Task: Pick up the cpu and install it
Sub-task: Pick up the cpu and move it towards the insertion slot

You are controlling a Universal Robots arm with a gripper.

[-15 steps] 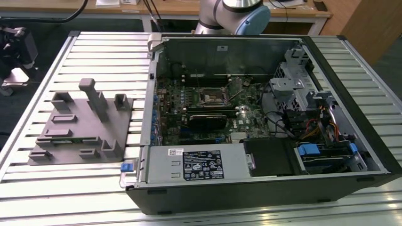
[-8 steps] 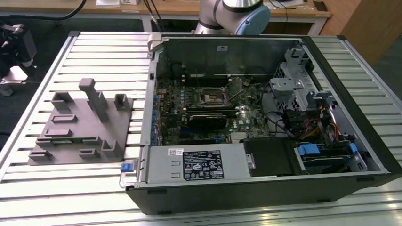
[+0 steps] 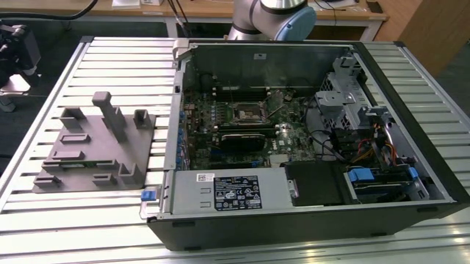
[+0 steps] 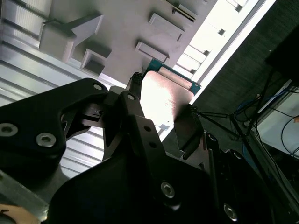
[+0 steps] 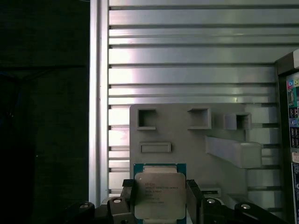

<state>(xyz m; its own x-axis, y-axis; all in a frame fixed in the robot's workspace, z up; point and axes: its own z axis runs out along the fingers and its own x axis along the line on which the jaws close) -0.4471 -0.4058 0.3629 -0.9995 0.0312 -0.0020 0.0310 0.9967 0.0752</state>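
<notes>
Our gripper (image 5: pixel 161 198) clasps the cpu (image 5: pixel 158 186) by opposite edges (light, stiff, we judge; its underside fragile).

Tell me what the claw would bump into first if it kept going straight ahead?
Probably the grey plastic block. The claw grips the cpu and points toward that block, though depth is unclear.

Ribbed silver aluminium table (image 3: pixel 74 231) carried grey plastic fixture block with upright posts (image 3: pixel 88 159) at the exterior view's left, open black PC case (image 3: pixel 309 223) just beside it.
</notes>
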